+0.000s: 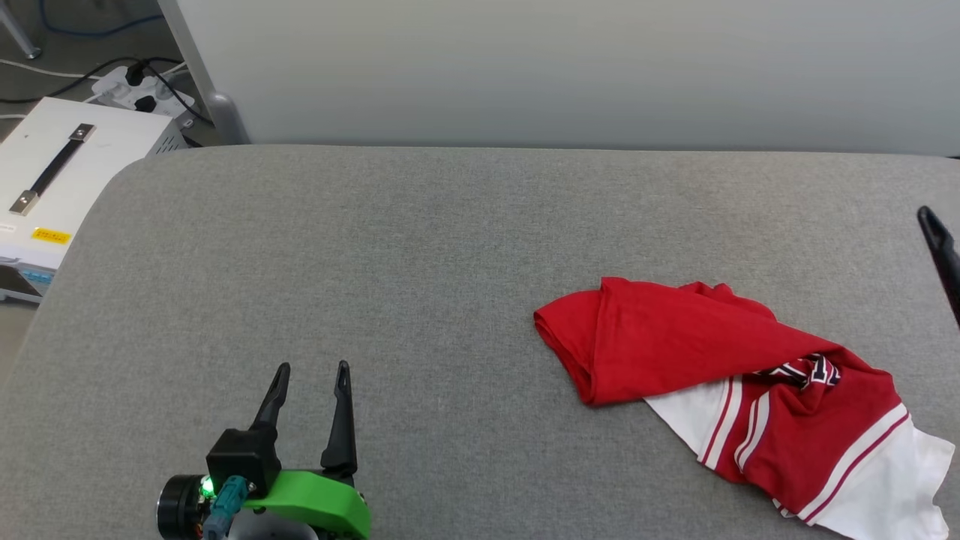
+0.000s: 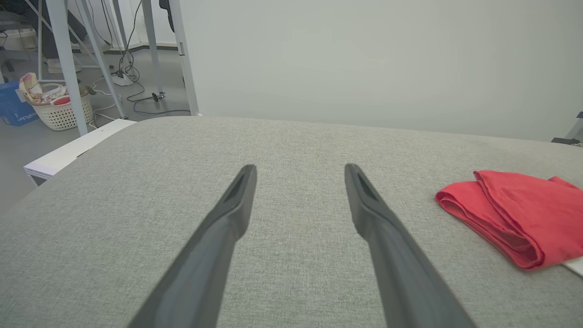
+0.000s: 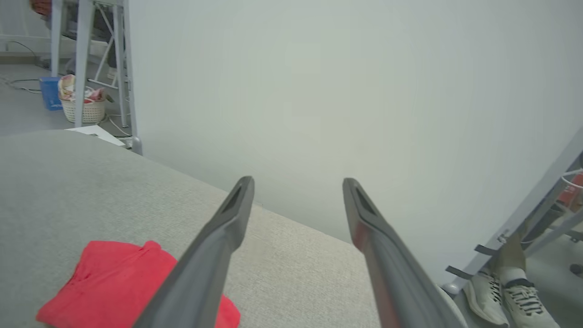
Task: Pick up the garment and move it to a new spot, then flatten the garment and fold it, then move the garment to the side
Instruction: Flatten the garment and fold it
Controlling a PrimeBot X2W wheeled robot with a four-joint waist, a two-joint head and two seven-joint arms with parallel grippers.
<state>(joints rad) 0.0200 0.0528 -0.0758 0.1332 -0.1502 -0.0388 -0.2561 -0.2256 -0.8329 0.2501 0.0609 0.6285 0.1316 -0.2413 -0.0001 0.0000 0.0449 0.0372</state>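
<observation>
Red jersey garment point(image 1: 675, 352) lies bunched, white striped trim showing, on the right part of a grey padded table point(image 1: 375, 262), prob. set down for flattening; left gripper point(image 1: 313, 367), well apart, and right gripper point(image 3: 297, 180), nearer at the table's right, both gape wide, holding nothing.

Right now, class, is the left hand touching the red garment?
Apart. The head view shows bare grey tabletop between the left hand and the garment.
</observation>
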